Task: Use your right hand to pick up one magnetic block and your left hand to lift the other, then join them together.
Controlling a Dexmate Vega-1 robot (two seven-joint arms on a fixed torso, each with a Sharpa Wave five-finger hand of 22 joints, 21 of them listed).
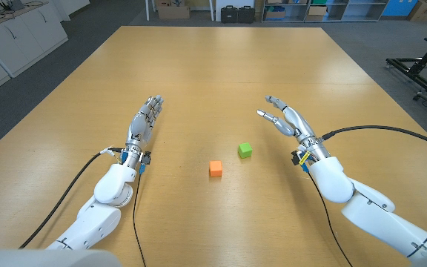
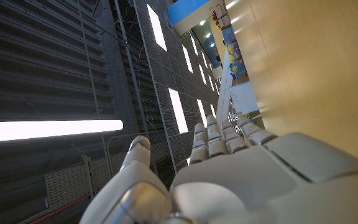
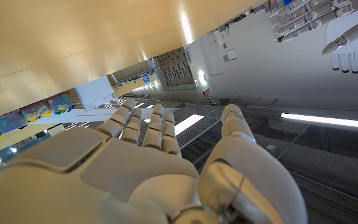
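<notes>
On the wooden table the orange block lies just beside the green block, the two near each other but not touching, with the green one slightly farther from the robot. Left of the orange block, the left hand has its fingers stretched out close together and holds nothing. Right of the green block, the right hand holds nothing either, its fingers spread and loosely curved, well apart from the block.

Two blocks on table, near together, between hands.
</notes>
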